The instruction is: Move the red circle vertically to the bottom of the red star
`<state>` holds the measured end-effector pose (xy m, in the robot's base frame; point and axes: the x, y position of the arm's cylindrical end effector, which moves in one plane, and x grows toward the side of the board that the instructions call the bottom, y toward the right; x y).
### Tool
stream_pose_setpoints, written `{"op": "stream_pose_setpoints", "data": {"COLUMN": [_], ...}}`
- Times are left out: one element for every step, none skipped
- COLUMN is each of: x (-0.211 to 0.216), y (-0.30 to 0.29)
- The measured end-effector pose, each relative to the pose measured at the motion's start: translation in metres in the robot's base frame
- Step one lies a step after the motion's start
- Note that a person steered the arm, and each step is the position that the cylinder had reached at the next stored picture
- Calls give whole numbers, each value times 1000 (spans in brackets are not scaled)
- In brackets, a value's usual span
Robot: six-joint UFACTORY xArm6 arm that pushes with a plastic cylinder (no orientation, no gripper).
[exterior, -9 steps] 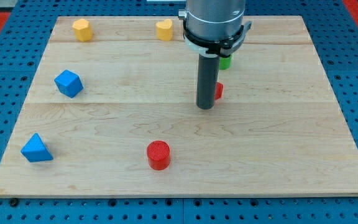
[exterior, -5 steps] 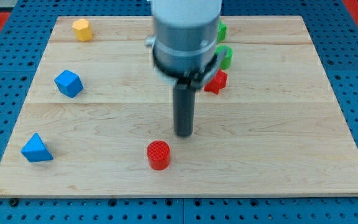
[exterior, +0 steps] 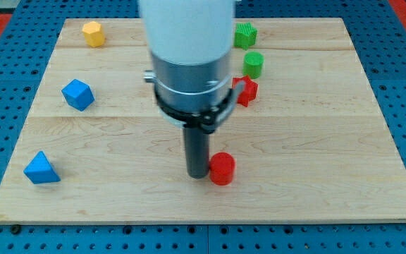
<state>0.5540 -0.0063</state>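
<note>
The red circle (exterior: 223, 168) sits on the wooden board near the view's bottom middle. My tip (exterior: 197, 174) stands right against its left side, touching it. The red star (exterior: 245, 92) lies above and a little to the right of the circle, partly hidden by the arm's body. The circle is still slightly left of the star's column.
A green star-like block (exterior: 245, 34) and a green cylinder (exterior: 253, 65) sit above the red star. A yellow block (exterior: 93, 33) is at the top left. A blue cube-like block (exterior: 77, 94) and a blue triangle (exterior: 41, 168) lie at the left. The board's bottom edge (exterior: 203, 220) is near.
My tip swept down and left from beside the red star, then pushed the red circle to the right, from about the board's lower middle-left toward the star's column.
</note>
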Motion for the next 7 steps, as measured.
{"op": "stream_pose_setpoints", "data": {"x": [17,13,12,19,1,-28,-49], "y": [1,42,82,98,93,87,87]}}
